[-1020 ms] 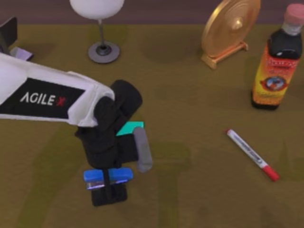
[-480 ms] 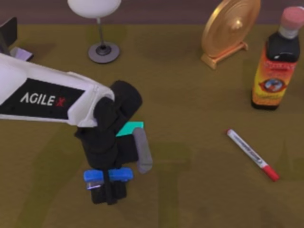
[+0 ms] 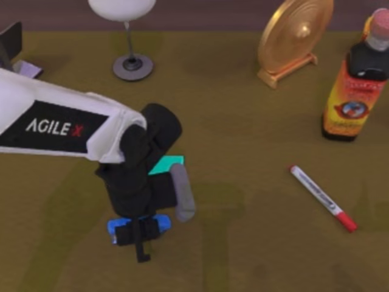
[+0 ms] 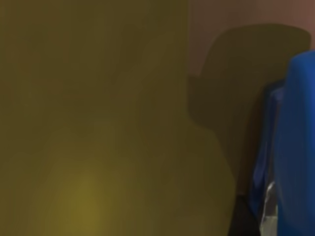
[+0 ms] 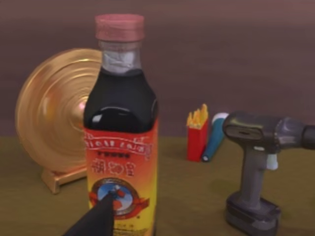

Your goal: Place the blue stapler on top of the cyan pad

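Power drill (right wrist only)

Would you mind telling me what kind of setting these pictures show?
Probably a rendered tabletop test scene, not a real room: an olive table carries unrelated props, namely a sauce bottle, a gold disc on a stand and a cordless drill. The left gripper works at the blue stapler.

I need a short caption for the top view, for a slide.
Left claw down over the stapler, near the part-hidden cyan pad; marker and bottle to the right.
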### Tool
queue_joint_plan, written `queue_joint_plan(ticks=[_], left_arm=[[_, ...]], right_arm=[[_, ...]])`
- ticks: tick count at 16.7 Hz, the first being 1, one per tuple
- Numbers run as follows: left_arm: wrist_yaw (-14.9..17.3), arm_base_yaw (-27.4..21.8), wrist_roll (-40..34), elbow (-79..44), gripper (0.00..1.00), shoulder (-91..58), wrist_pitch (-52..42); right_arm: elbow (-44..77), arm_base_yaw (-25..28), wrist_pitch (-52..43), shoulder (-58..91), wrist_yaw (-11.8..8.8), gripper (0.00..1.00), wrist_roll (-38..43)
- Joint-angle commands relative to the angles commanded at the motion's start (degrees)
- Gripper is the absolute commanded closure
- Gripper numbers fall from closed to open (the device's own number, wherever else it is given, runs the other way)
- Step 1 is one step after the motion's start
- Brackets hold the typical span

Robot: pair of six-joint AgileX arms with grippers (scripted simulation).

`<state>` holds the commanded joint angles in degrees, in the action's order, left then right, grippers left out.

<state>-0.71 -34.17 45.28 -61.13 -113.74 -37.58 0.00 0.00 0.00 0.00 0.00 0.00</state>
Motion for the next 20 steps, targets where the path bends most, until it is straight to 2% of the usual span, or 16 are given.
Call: queue_joint_plan(ticks=[8, 16, 20], left_arm=[[0.79, -0.11, -0.66, -0.87, 1.0, 1.47, -1.95], [0.75, 0.71, -0.85, -10.93, 1.0, 9.56, -21.01], [0.75, 0.89, -0.98, -12.21, 1.0, 10.99, -22.98]], right_arm=[[0.0, 0.0, 0.0, 0.0, 0.0, 0.0, 0.0], [0.0, 0.0, 0.0, 0.0, 0.0, 0.0, 0.0], [0.0, 0.0, 0.0, 0.0, 0.0, 0.0, 0.0]])
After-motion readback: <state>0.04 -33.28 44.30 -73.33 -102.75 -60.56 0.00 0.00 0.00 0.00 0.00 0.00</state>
